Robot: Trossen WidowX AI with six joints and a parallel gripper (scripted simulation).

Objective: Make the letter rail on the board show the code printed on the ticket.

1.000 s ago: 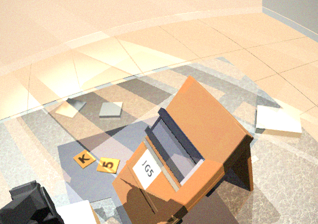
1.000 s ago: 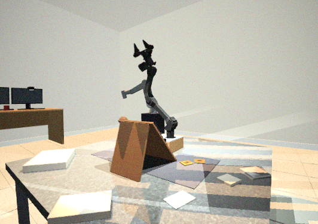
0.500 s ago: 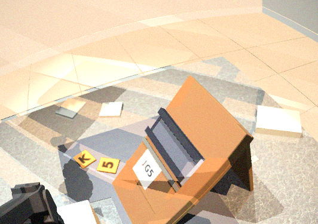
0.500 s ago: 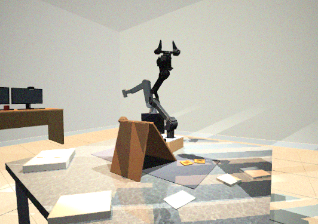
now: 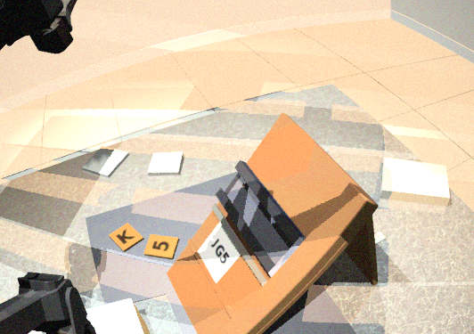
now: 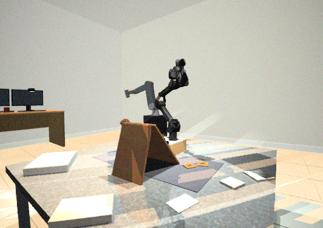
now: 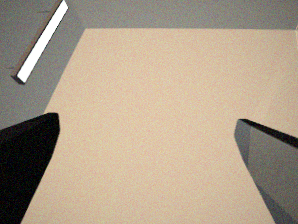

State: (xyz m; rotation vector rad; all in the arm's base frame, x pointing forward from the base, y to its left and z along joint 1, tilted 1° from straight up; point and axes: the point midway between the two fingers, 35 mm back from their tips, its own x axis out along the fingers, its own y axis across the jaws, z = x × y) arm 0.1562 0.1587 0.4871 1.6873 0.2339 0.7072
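Observation:
The tilted orange board carries a dark rail, where I can make out no letter tile. The white ticket on its front reads JG5. A K tile and a 5 tile lie face up on the blue-grey mat, left of the board in the top view. No J or G tile shows. My gripper is open and empty, raised high above the counter and away from the tiles. Part of it shows at the top view's top left.
Two small pale slabs lie beyond the mat. A thick white block lies right of the board in the top view. The arm's dark base stands behind the board in the exterior view.

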